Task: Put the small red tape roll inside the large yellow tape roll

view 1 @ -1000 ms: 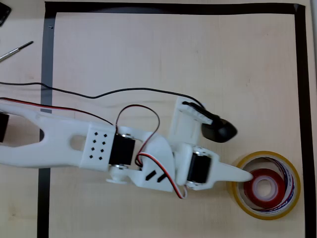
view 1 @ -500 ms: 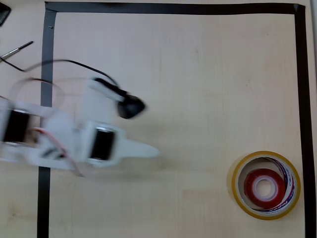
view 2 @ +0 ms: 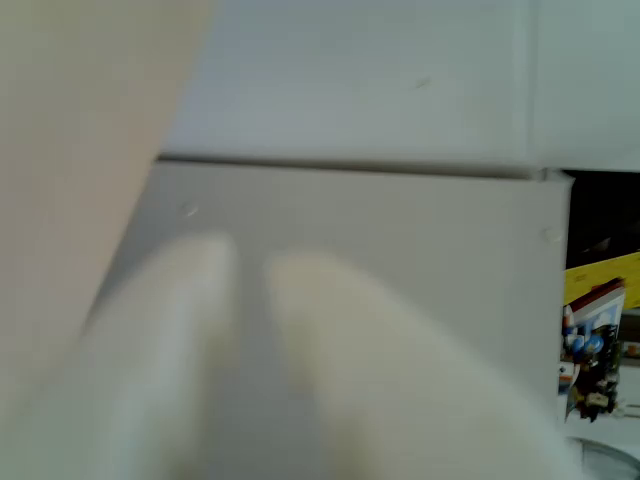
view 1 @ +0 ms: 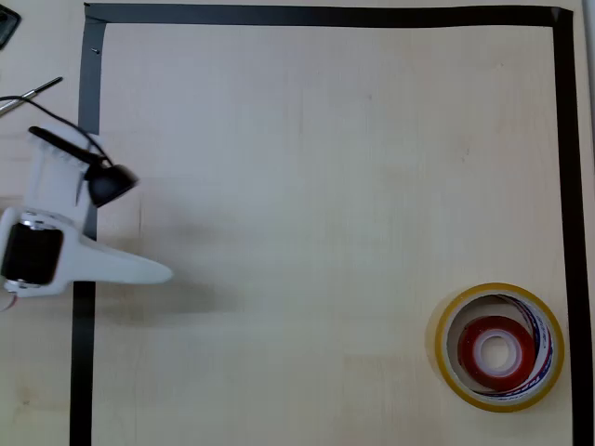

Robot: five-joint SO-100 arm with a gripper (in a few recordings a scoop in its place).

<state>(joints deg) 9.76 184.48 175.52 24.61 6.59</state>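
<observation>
In the overhead view the small red tape roll (view 1: 471, 357) lies flat inside the large yellow tape roll (view 1: 442, 359), near the table's lower right corner. Both rest on the wooden table. My white gripper (view 1: 158, 272) is far away at the left edge, over the black tape line, with its tip pointing right. Its fingers look closed together with nothing between them. The wrist view is blurred. It has the gripper (view 2: 250, 268) with its two pale fingers side by side and only a thin gap between them, against a grey panel.
A black tape border (view 1: 325, 15) frames the light wooden table (view 1: 325, 186). A thin metal tool (view 1: 33, 91) lies outside the border at the top left. The wrist view has a yellow box (view 2: 600, 290) at its right edge.
The arm has pulled back from the rolls to the far left edge. The red roll stays inside the yellow one, unmoved.
</observation>
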